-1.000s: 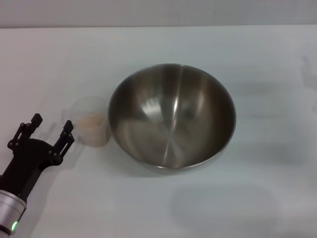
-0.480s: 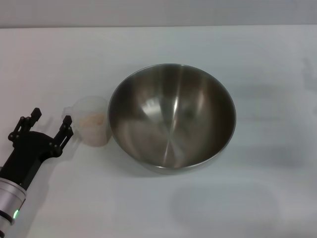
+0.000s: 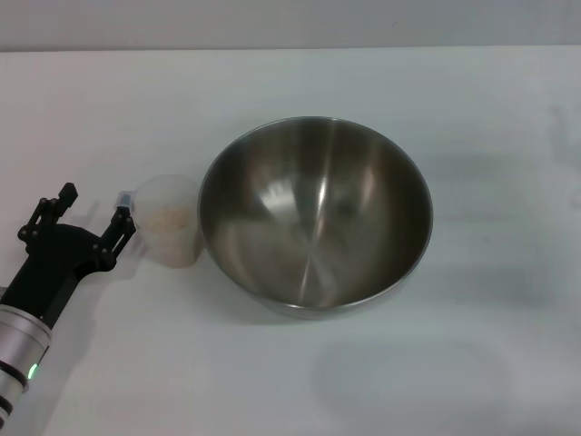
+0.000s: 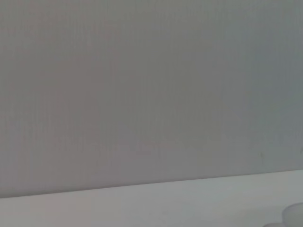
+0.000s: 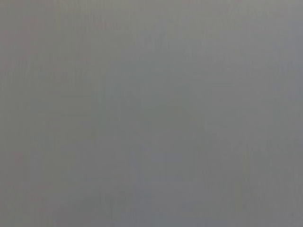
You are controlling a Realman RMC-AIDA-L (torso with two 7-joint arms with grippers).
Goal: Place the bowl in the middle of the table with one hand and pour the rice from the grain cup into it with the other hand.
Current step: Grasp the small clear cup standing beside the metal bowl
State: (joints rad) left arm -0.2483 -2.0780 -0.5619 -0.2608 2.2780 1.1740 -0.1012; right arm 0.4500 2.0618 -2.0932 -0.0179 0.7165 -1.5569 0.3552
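The large steel bowl (image 3: 315, 213) stands upright near the middle of the white table (image 3: 472, 363), with nothing inside it. The small clear grain cup (image 3: 168, 232) stands just left of the bowl, almost touching it, with pale rice (image 3: 169, 217) in it. My left gripper (image 3: 93, 207) is open, low over the table just left of the cup. Its right finger sits by the cup's handle side. The right gripper is out of view. A sliver of the cup's rim (image 4: 294, 215) shows in the left wrist view.
Bare white tabletop lies all around the bowl and cup. The table's far edge (image 3: 290, 48) meets a grey wall. The right wrist view shows only plain grey.
My left gripper has moved forward and slightly right, closing the gap to the grain cup. The bowl and cup have not moved.
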